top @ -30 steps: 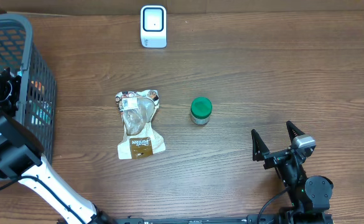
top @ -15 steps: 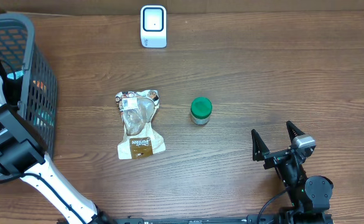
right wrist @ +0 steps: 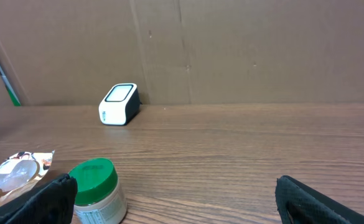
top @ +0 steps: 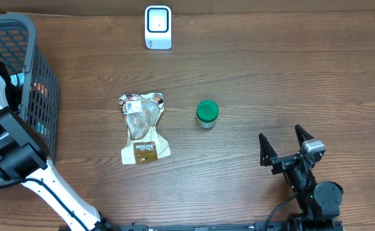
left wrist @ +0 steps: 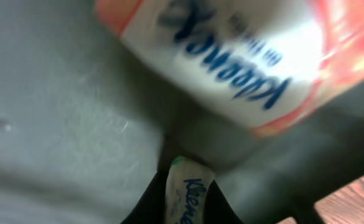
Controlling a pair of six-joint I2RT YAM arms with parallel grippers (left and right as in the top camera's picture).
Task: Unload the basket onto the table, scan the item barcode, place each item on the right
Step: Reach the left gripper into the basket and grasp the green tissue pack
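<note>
Left end effector (left wrist: 183,202), down inside the basket (top: 43,109), pinches a Kleenex pack (left wrist: 188,182); right end effector (top: 280,135) rests spread.

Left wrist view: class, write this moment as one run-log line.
left hand: shut on Kleenex pack, inside basket | right hand: open, empty | scanner: untouched

pouch (top: 143,129) left of jar (top: 207,113), scanner (top: 158,27) behind
</note>
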